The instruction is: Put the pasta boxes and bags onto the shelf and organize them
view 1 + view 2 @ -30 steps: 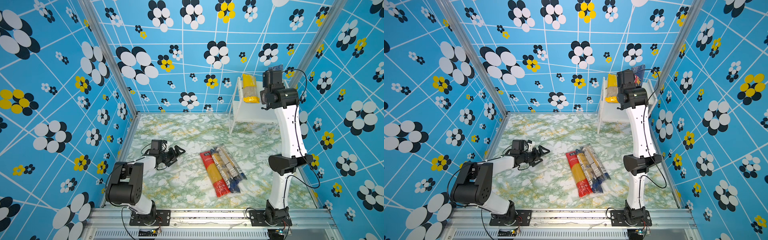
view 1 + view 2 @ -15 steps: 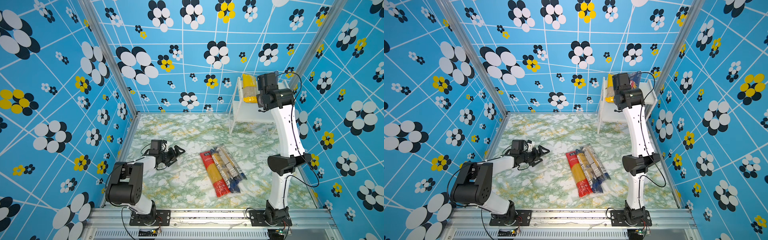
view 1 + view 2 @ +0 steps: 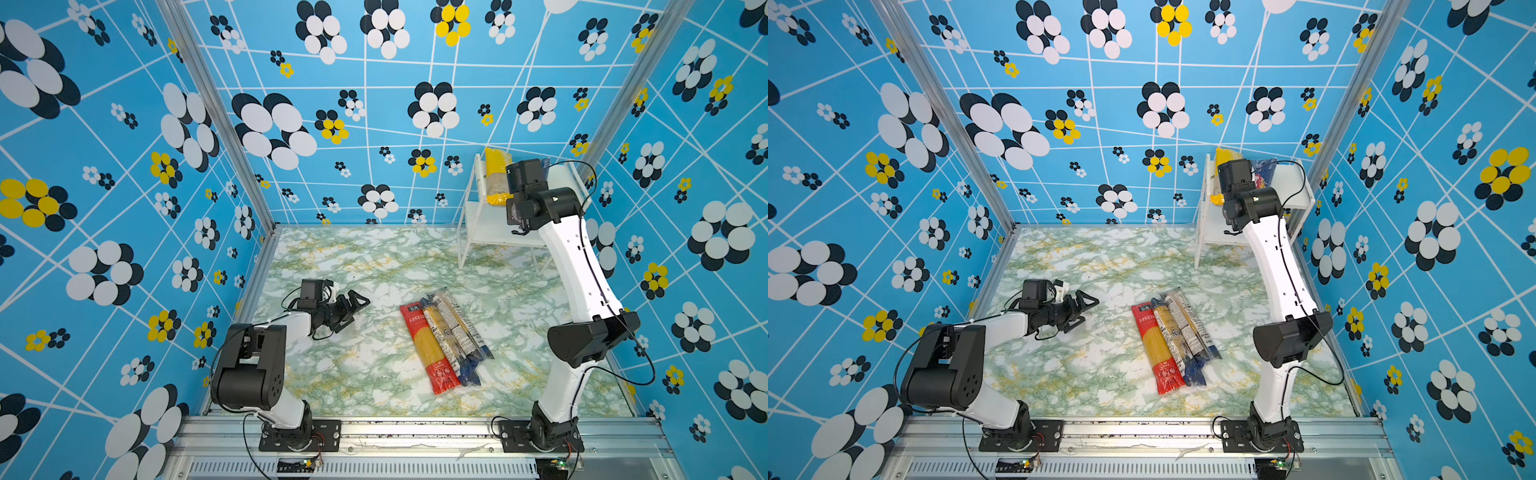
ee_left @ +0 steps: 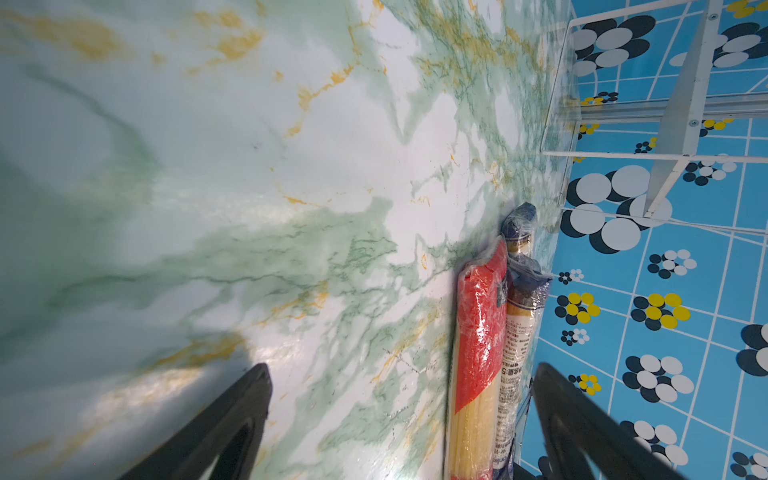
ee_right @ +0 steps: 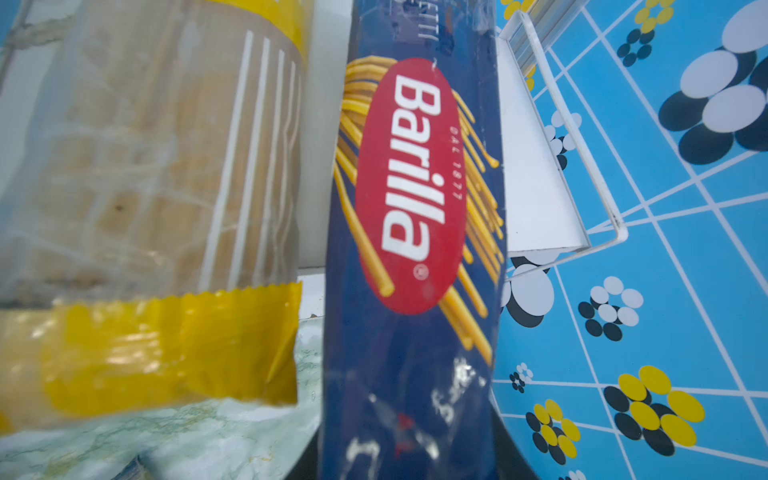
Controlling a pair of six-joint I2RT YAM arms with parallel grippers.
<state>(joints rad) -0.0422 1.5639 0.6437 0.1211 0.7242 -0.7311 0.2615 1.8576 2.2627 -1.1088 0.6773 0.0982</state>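
My right gripper is shut on the near end of the dark blue Barilla pack. The pack lies lengthwise over the shelf's top board, beside the yellow pack. In both top views the wrist camera hides these jaws at the white shelf; a strip of the blue pack shows. A red pack and two clear packs lie side by side mid-table. My left gripper rests open on the table, left of them, holding nothing.
The shelf stands in the back right corner against the patterned walls. In the left wrist view the red pack and a clear pack lie ahead of the open fingers. Marble tabletop stretches between the arms.
My right wrist has shifted a little to the left along the shelf, carrying the Barilla pack closer to the yellow pack. The left arm and the three packs on the table are unmoved.
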